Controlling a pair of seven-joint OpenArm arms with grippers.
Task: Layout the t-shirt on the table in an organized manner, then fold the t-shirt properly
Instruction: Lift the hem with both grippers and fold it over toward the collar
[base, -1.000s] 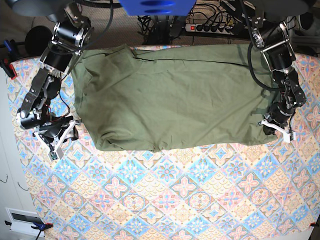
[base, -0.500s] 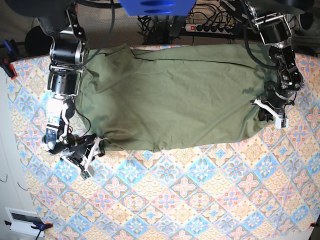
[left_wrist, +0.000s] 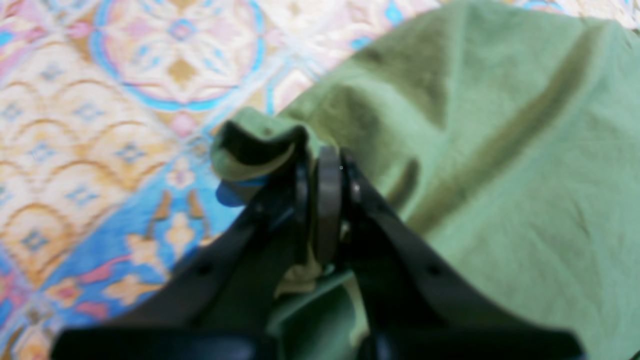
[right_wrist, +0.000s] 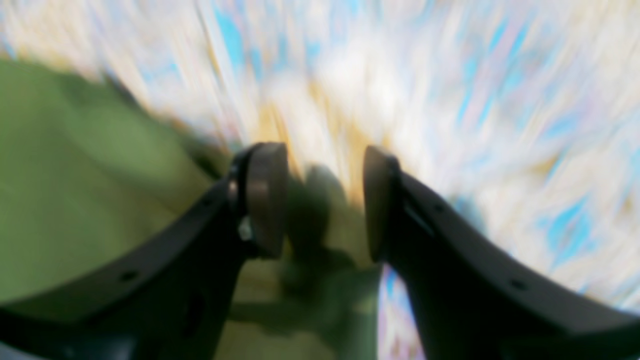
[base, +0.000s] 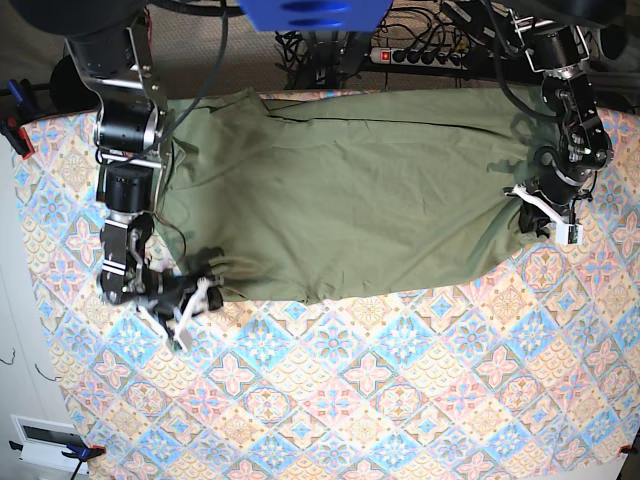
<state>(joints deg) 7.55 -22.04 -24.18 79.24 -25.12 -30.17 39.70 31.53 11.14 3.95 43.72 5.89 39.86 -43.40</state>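
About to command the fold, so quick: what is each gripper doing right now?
Left gripper: shut on the olive-green cotton t-shirt, pinching its edge.
Right gripper: open, nothing between the jaws.

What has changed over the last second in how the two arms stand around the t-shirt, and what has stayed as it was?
The right gripper swung along the table's right side to the t-shirt's front corner, jaws open, holding nothing. The left gripper moved back toward the table's near side, drawing its pinched shirt edge with it. The left gripper stayed shut on cloth; the shirt's middle stayed spread.
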